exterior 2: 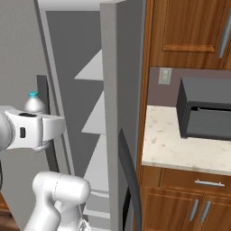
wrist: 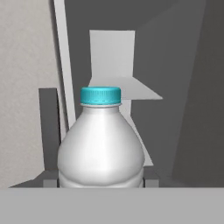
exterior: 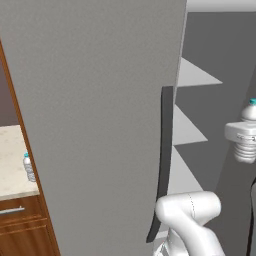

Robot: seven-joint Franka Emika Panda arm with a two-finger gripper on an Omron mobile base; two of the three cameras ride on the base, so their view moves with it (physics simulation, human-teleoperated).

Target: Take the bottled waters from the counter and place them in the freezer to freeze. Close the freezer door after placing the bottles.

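My gripper point(wrist: 100, 181) is shut on one bottled water point(wrist: 100, 144), a clear bottle with a teal cap, held upright in front of the open freezer point(exterior: 200, 115). Pale shelves point(exterior 2: 95, 67) show inside the freezer. The held bottle's top point(exterior: 250, 111) pokes up above the white hand at the right edge of the left base view. The freezer door point(exterior: 95, 120) stands swung wide open, its dark bar handle point(exterior: 165, 150) facing right, away from the opening. A second bottled water point(exterior: 28, 167) stands on the beige counter point(exterior: 10, 160) left of the door.
The fridge's other door point(exterior 2: 109, 113), with a dark handle point(exterior 2: 128, 176), stands left of the freezer opening. A dark microwave point(exterior 2: 205, 108) sits on the counter point(exterior 2: 167, 144) right of the open freezer door. Wooden cabinets sit above and below.
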